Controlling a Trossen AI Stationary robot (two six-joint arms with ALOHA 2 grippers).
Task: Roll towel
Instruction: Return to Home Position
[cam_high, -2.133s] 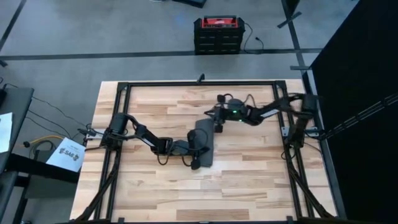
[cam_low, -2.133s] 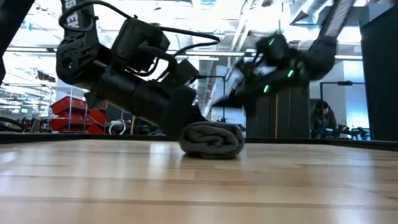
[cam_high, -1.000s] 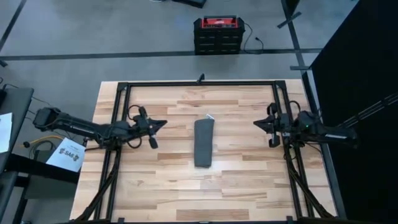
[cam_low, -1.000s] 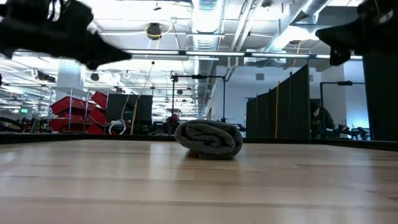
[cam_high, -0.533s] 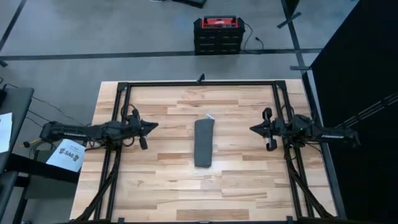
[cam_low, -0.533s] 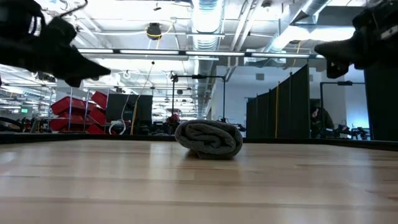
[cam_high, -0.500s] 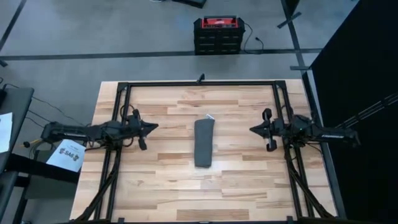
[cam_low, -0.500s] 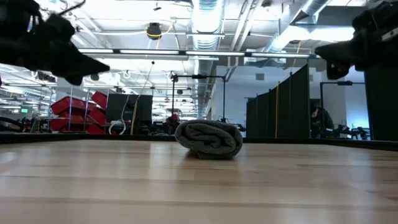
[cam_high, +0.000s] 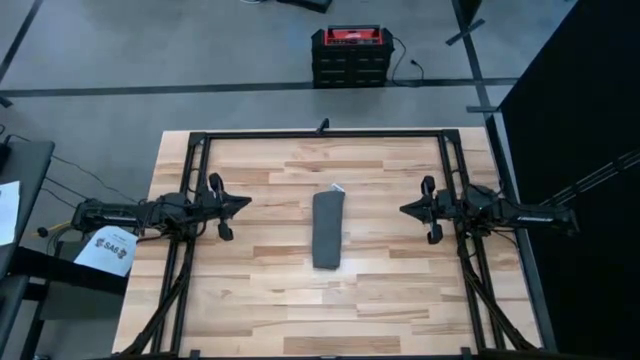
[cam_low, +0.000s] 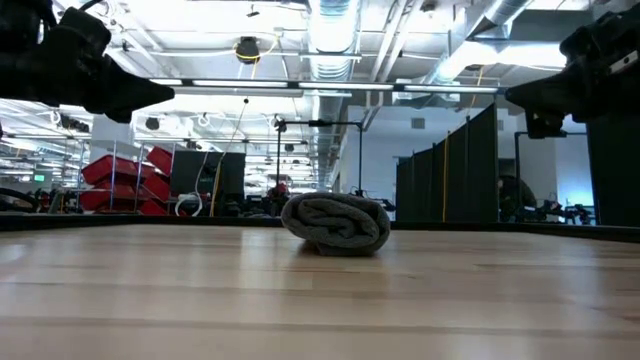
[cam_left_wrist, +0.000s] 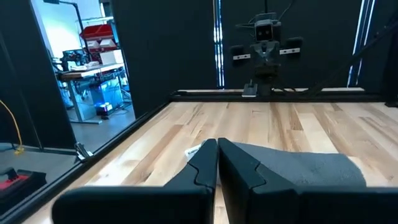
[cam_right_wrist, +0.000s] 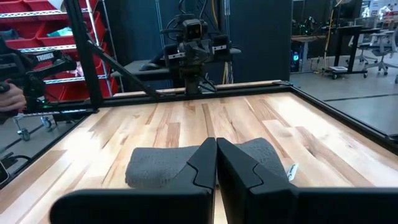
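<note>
While the rolled towel (cam_high: 327, 229) lies on the table (cam_high: 400, 290), left gripper (cam_high: 246, 202) and right gripper (cam_high: 404, 209) flank it, fingers (cam_left_wrist: 205, 165) pressed together.

- The towel (cam_high: 326, 229) is showing as soft, matt grey cloth, its surface looking nubbly in the low view.
- The table (cam_high: 400, 290) is showing pale wooden planks with a smooth, faintly shining finish.
- The frame (cam_high: 320, 133) round the table is looking like matt black metal.
- The left gripper (cam_high: 245, 204) and right gripper (cam_high: 404, 209) are looking smooth and matt black, like hard plastic.
- A paper sheet (cam_high: 110, 248) left of the table is looking white and matt.
</note>
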